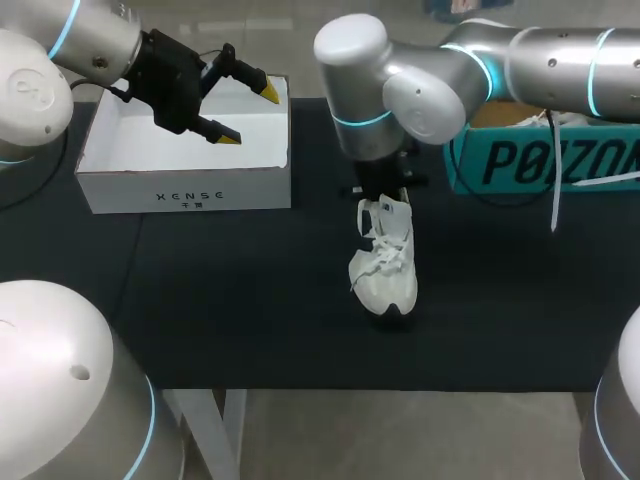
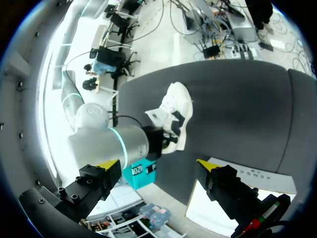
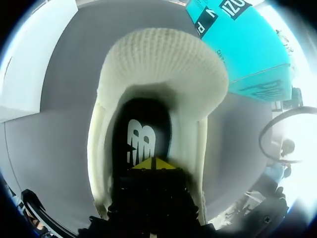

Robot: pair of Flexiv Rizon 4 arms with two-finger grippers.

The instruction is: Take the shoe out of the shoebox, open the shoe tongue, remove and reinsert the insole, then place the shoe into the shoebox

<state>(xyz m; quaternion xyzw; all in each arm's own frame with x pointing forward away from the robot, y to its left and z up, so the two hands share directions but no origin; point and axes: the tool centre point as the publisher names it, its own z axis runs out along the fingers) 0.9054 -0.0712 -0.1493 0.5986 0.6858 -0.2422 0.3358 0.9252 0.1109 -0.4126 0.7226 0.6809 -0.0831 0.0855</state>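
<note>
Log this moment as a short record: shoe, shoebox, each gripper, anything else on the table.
shoe: white, on the black table, outside the box
shoebox: white, open, left of the shoe
left gripper: open, above the shoebox, holding nothing
right gripper: tips together inside the shoe's opening, at the heel end
insole: dark, inside the shoe; whether it is pinched is unclear
other: teal box at the right

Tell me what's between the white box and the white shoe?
Nothing; in the head view only bare black tabletop separates the white cardboard shoebox from the white laced shoe.
</note>
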